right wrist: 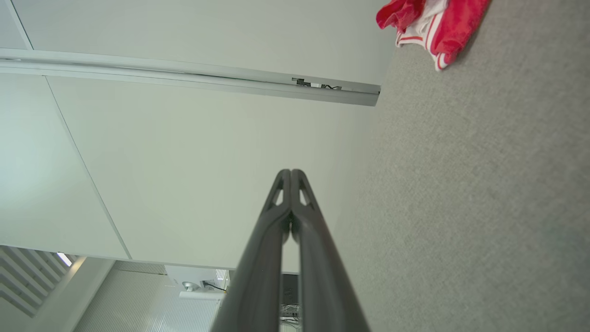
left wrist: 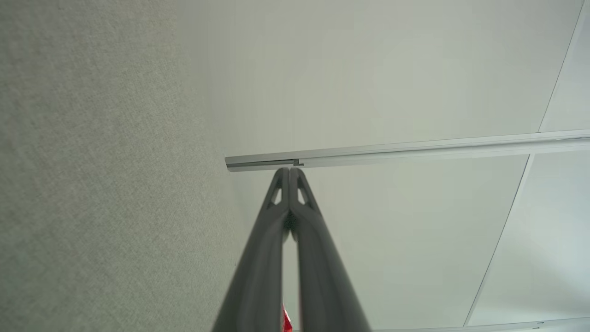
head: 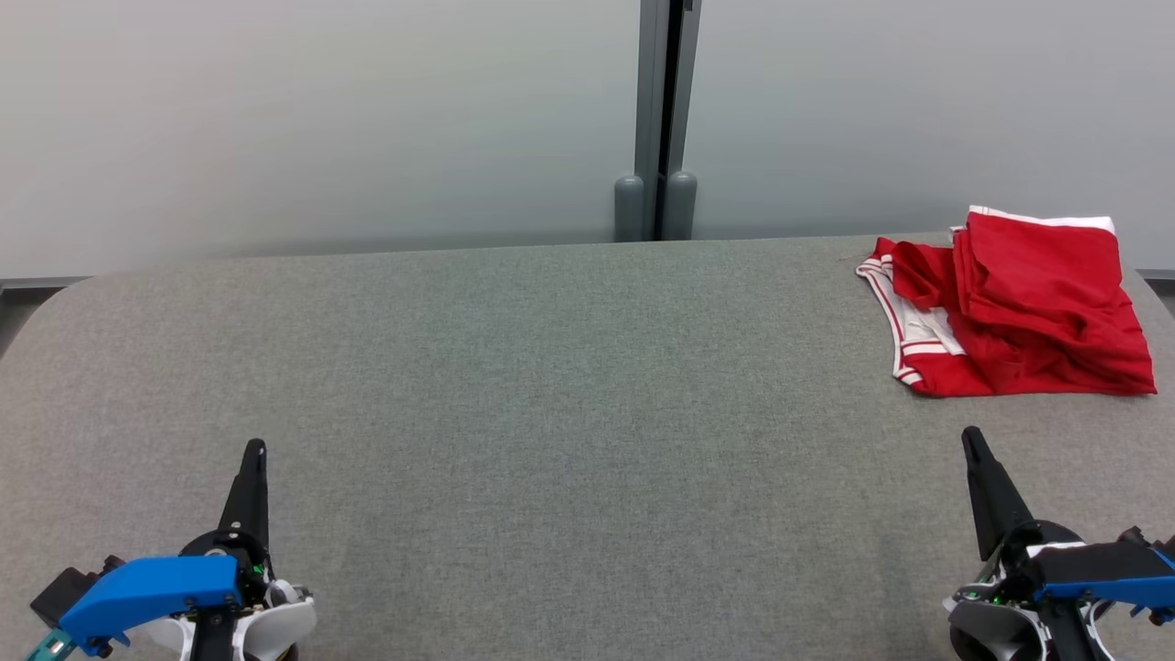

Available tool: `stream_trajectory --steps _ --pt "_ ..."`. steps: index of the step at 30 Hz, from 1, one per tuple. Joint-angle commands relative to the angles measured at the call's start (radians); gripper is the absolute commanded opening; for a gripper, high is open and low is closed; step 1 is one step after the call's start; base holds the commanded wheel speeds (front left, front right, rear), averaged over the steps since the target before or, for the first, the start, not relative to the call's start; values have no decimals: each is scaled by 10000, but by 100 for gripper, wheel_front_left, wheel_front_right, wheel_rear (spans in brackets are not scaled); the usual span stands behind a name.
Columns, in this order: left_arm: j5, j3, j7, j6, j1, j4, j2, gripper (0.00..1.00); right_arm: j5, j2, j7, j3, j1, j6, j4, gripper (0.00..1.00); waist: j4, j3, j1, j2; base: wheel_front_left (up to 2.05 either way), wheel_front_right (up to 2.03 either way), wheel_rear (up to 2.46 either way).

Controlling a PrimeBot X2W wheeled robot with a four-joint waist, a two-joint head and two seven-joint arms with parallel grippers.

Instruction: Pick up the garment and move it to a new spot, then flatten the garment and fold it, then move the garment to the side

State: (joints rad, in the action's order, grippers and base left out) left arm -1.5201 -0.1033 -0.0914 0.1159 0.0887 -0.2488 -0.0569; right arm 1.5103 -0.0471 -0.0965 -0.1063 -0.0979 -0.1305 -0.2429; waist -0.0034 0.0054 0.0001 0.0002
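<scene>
Red garment point(head: 1028, 312) lies loosely doubled at far R edge of table point(head: 551, 367). L tool point(head: 256, 450) & R tool point(head: 969, 436): tips together, empty, well apart from it. Fits awaiting pickup, or already folded & set aside; can't tell.

One red-and-white garment point(head: 1037, 303), one grey bench point(head: 551, 367), and two grippers: left gripper point(head: 255, 450), right gripper point(head: 970, 436).

grey felt table point(head: 551, 367) (rounded corner at left) | pale wall panels point(head: 275, 110) | dark upright post point(head: 656, 119) between them
</scene>
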Motion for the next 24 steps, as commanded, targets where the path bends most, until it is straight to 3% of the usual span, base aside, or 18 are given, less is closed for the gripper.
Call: stream_trajectory --steps 1,14,24 --pt "-203 -47 -67 104 194 63 16 0 242 -54 -68 -51 -110 -4 -12 0 4 -3 -1 -2 0 0 0" --pt "-987 -135 -271 205 259 50 92 0 1089 -56 -209 -104 -175 -4 -33 0 34 -23 -1 -2 0 0 0" --pt "-939 -129 -265 185 255 49 86 0 1038 -56 -206 -99 -173 -4 -31 0 34 -23 -1 -2 0 0 0"
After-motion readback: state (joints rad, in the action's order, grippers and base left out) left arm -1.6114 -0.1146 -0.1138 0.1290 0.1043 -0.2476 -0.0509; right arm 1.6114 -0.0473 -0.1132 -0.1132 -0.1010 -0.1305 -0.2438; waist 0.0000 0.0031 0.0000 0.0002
